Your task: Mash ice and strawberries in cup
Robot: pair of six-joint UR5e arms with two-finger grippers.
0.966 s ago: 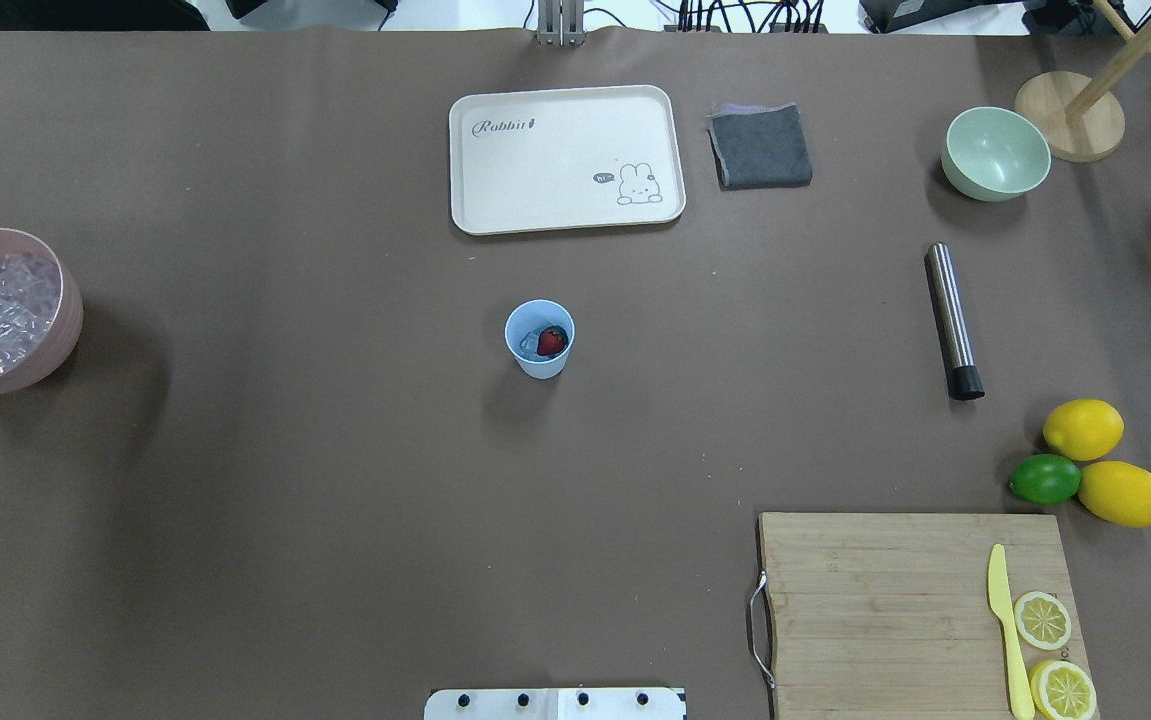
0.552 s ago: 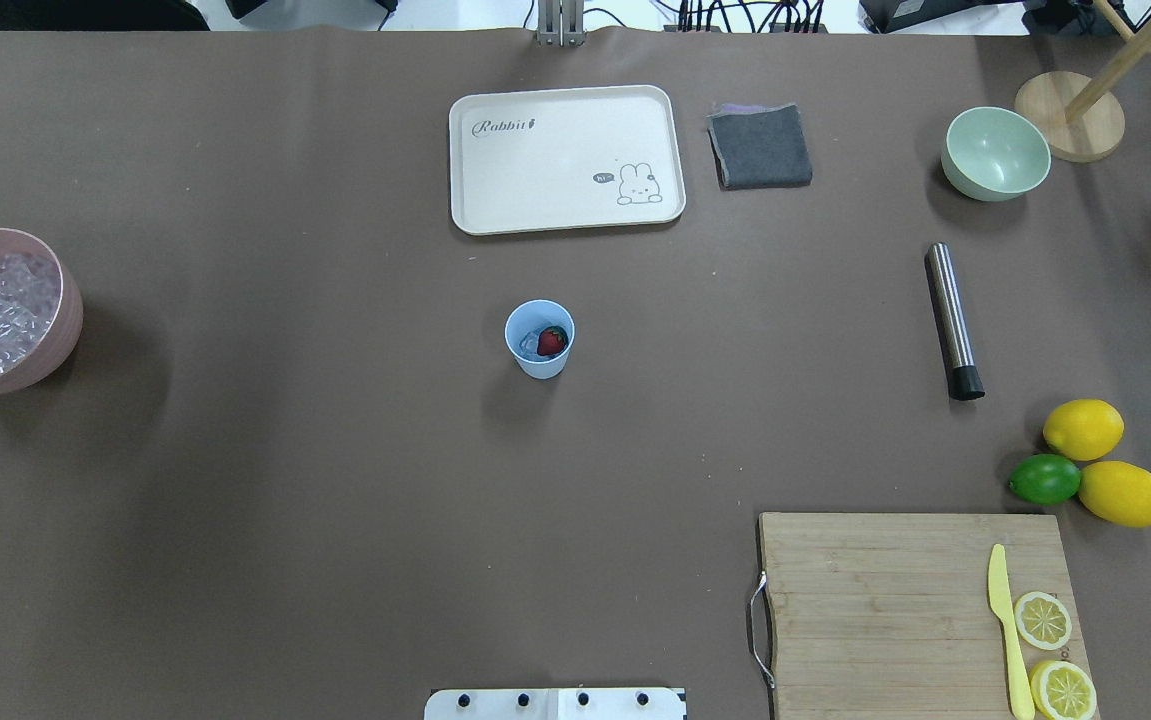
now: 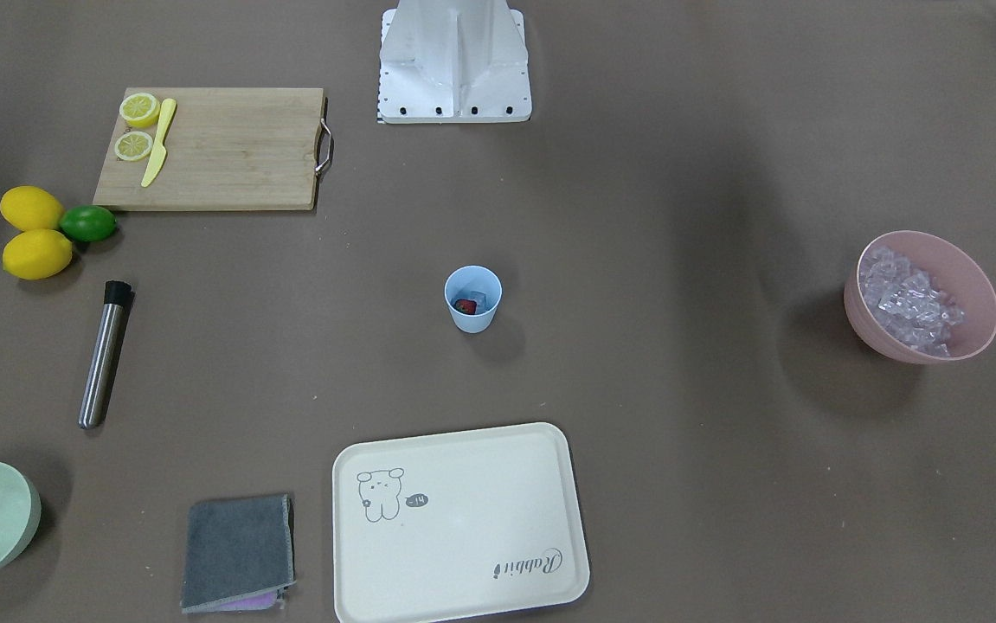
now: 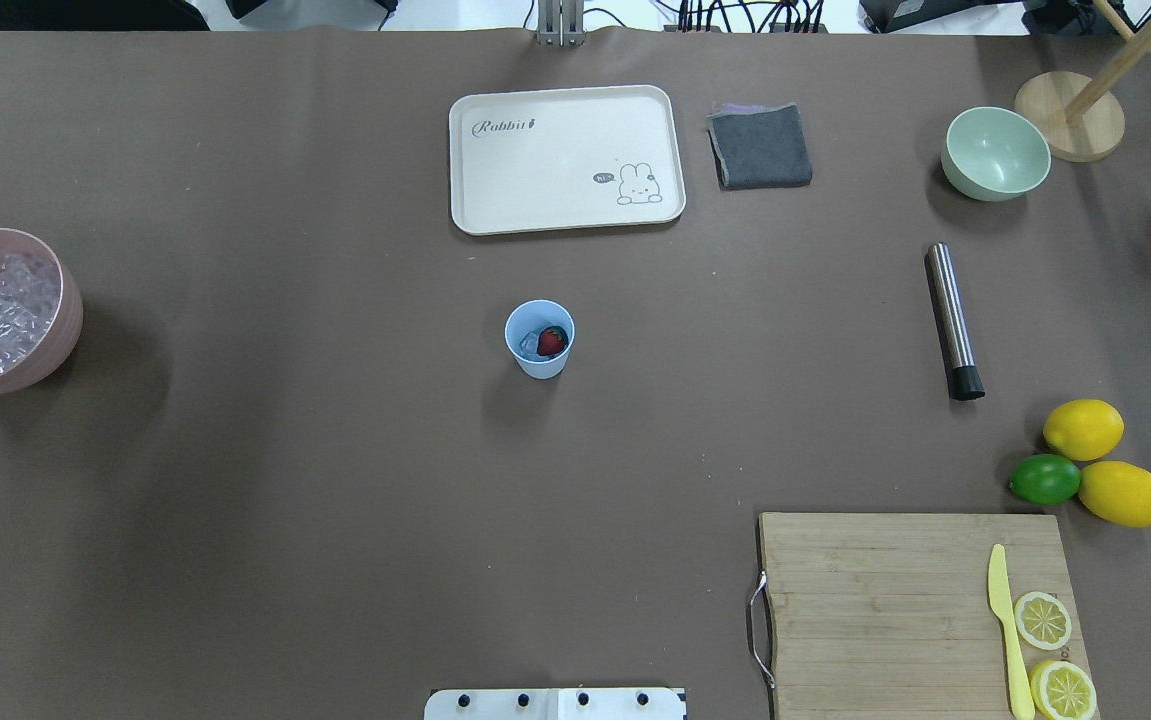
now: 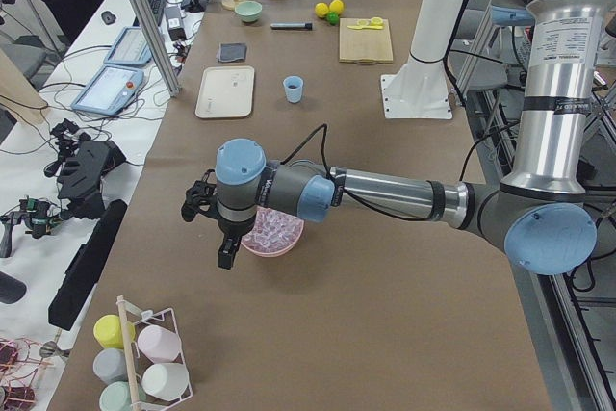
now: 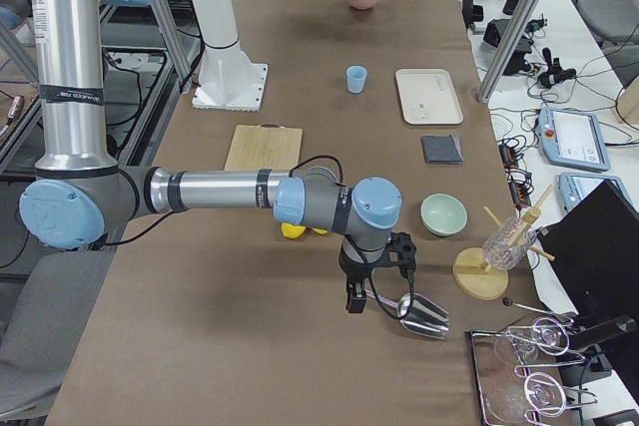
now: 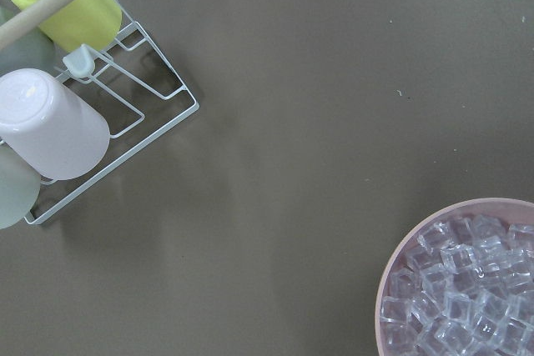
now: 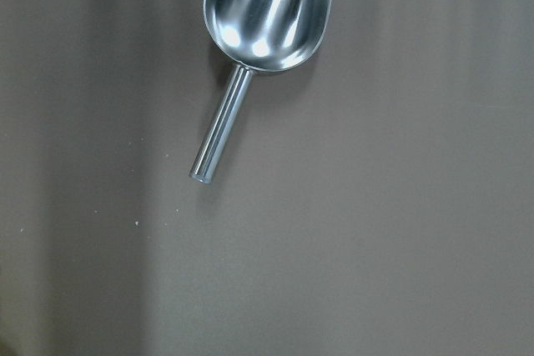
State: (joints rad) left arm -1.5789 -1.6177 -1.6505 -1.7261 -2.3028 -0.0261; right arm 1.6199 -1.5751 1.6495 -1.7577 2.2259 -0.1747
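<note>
Standing mid-table, the cup (image 4: 539, 362) holds a strawberry (image 4: 552, 341) and ice (image 4: 528, 345); left gripper (image 5: 226, 255) and right gripper (image 6: 354, 298) hang far off, both open and empty.

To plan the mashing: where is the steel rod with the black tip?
Overhead view, right side: the steel rod lies flat between the green bowl and the lemons.
</note>
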